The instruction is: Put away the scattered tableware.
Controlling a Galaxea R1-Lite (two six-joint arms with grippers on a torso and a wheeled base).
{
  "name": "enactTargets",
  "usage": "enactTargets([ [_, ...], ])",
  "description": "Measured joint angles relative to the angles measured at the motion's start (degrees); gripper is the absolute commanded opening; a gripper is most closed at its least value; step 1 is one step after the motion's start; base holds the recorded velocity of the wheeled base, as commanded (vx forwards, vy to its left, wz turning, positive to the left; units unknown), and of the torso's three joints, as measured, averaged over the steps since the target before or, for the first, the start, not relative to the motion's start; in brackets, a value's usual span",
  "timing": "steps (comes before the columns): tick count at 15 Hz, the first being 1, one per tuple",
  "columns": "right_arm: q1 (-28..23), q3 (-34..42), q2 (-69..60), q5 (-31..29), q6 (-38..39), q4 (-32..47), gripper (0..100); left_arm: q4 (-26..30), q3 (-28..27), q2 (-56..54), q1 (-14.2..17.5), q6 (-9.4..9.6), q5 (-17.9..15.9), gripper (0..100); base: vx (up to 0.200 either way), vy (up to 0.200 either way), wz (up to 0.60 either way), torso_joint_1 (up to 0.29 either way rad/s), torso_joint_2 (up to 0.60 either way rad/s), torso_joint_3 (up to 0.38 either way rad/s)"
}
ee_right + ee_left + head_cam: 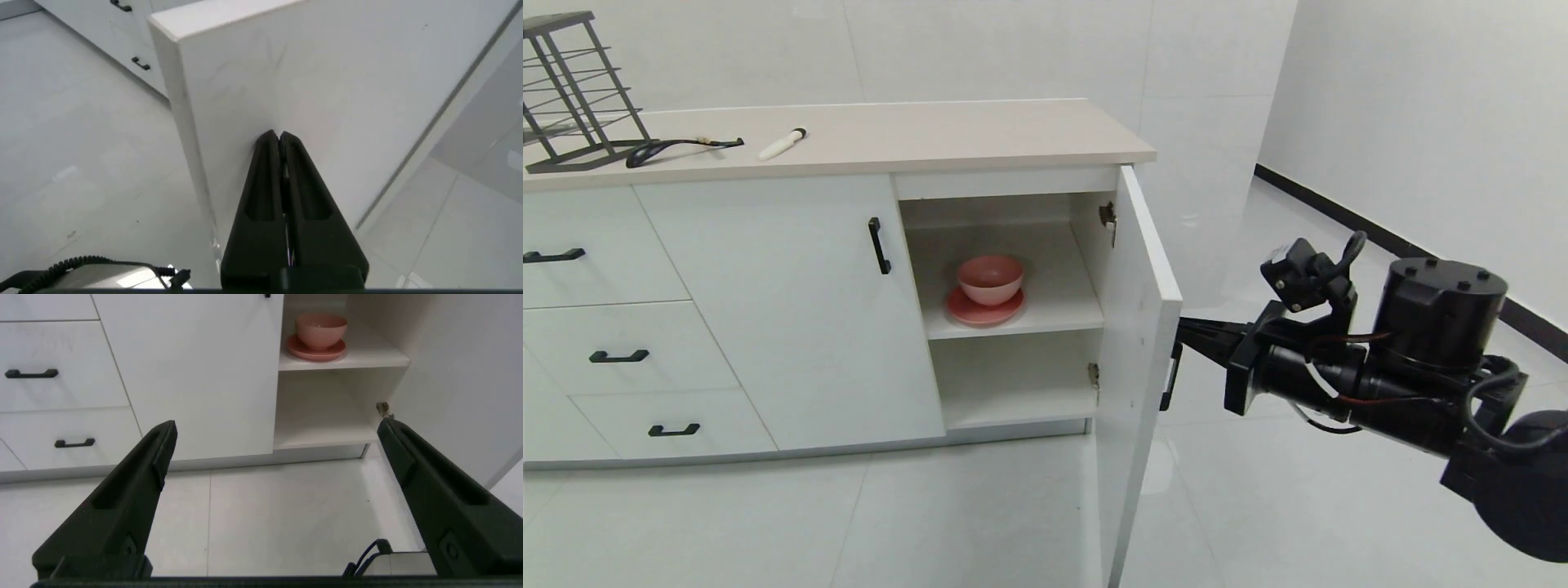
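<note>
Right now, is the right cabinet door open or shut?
Open: the door stands swung out, showing the pink bowl inside.

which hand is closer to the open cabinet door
Right. The right hand has its tips at the cabinet door, on its outer face; the left hand is farther back, over the floor, facing the cabinet.

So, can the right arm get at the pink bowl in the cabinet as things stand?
Probably not. The right gripper sits with fingers shut against the outer face of the open door, which stands between it and the pink bowl on the shelf.
</note>
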Motion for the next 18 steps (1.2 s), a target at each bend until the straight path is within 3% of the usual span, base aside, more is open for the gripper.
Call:
enactTargets([
  [7, 4.4, -8.9, 6.3, 0.0, 0.2, -0.1, 0, 0.0, 0.0, 0.0, 0.0, 0.05, 0.0, 100, 0.000, 0.000, 0.00, 0.000, 0.00, 0.000],
  [18, 4.7, -25.1, 17.8, -0.3, 0.2, -0.1, 0, 0.0, 0.0, 0.0, -0.1, 0.38, -0.2, 100, 0.000, 0.000, 0.00, 0.000, 0.00, 0.000],
])
